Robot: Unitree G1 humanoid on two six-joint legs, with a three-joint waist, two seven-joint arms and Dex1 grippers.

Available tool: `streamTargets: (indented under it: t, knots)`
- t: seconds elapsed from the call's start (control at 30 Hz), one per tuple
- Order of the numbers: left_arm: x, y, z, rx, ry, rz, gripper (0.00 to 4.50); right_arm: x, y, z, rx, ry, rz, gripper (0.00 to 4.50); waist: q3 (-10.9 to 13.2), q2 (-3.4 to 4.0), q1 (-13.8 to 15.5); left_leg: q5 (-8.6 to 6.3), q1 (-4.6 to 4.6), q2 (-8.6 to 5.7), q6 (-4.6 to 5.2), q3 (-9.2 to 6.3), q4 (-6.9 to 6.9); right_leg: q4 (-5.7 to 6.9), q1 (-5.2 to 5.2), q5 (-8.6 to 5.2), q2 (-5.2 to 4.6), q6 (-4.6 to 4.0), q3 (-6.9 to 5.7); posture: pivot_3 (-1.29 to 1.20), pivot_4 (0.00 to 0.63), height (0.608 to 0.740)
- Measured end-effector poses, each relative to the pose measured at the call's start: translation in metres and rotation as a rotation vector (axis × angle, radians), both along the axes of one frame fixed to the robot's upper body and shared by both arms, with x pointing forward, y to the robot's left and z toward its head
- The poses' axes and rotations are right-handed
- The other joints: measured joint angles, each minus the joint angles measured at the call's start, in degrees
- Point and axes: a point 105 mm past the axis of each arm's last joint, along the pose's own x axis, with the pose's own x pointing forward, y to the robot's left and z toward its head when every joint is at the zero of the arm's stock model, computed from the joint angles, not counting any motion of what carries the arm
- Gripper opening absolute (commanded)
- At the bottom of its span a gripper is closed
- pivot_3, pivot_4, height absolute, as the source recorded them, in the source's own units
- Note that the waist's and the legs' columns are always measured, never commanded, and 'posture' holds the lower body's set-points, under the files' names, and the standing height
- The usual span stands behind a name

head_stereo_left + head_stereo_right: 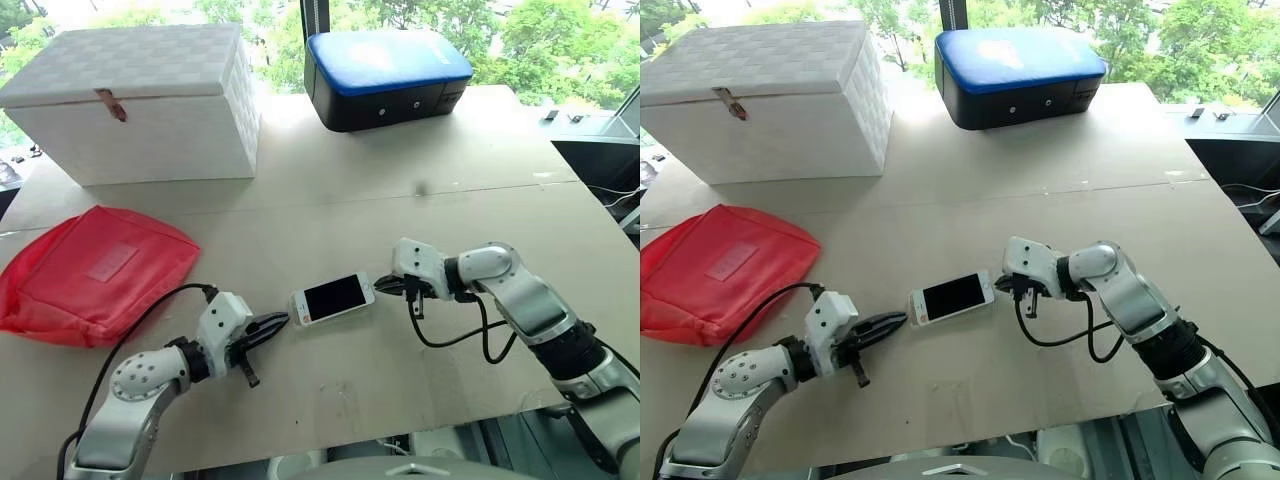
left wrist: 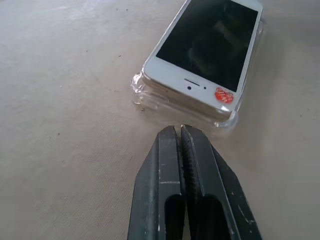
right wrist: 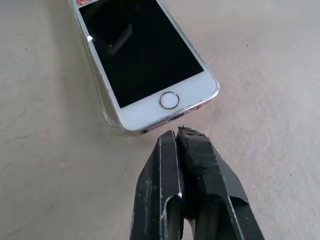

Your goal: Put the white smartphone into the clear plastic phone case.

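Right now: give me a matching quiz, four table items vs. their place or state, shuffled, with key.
Things:
1. white smartphone
2. red pouch
3. white box
4. left gripper

Place or state:
A. far side of the table, lid closed
B. fingers shut, tips close to the earpiece end of the phone
C. screen up, lying on the clear plastic phone case between the two grippers
D. flat on the table's left side, nearer than the box

Pairs: 1-C, 2-D, 3-A, 4-B
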Motion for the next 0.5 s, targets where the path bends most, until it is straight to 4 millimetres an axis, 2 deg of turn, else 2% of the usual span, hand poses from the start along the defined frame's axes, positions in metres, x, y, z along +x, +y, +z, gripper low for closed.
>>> streamTargets:
  t: [0.2, 0.5]
  knots:
    - [0.002, -0.0016, 0.0003, 0.002, 0.002, -0.004, 0.12, -0.0029, 0.0039, -0.0024, -0.008, 0.008, 0.022, 0.0, 0.0, 0.0, 0.0, 0.0, -0.01, 0.0, 0.0, 0.01, 0.01, 0.0, 0.01, 0.01, 0.03, 0.01, 0.0, 0.0, 0.15, 0.734]
    - [0.0025, -0.0012, 0.0002, 0.007, 0.0, 0.0, 0.12, -0.0036, 0.0093, 0.0045, -0.03, -0.023, 0.09, 0.0, 0.0, 0.0, 0.0, 0.0, 0.01, 0.01, 0.0, 0.0, 0.02, 0.02, 0.01, 0.01, 0.08, 0.01, 0.0, 0.0, 0.15, 0.734]
